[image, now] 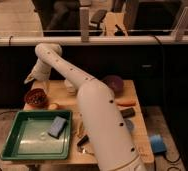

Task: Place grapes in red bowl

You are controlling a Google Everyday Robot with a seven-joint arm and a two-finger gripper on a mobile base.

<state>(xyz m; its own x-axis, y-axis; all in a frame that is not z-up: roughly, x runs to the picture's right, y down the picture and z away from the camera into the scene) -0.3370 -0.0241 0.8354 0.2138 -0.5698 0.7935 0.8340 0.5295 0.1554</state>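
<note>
The red bowl (29,94) stands at the left edge of the wooden table (137,122). A dark reddish-purple cluster, the grapes (37,99), lies inside it. My gripper (33,78) hangs just above the bowl's far rim, at the end of the white arm (67,70), which reaches in from the lower right and bends over the table. The gripper appears to be apart from the grapes.
A small yellowish fruit (53,106) lies right of the red bowl. A green tray (17,145) holding a blue sponge (58,126) sits at the front left. A dark purple bowl (115,83) and an orange object (126,103) are at the right.
</note>
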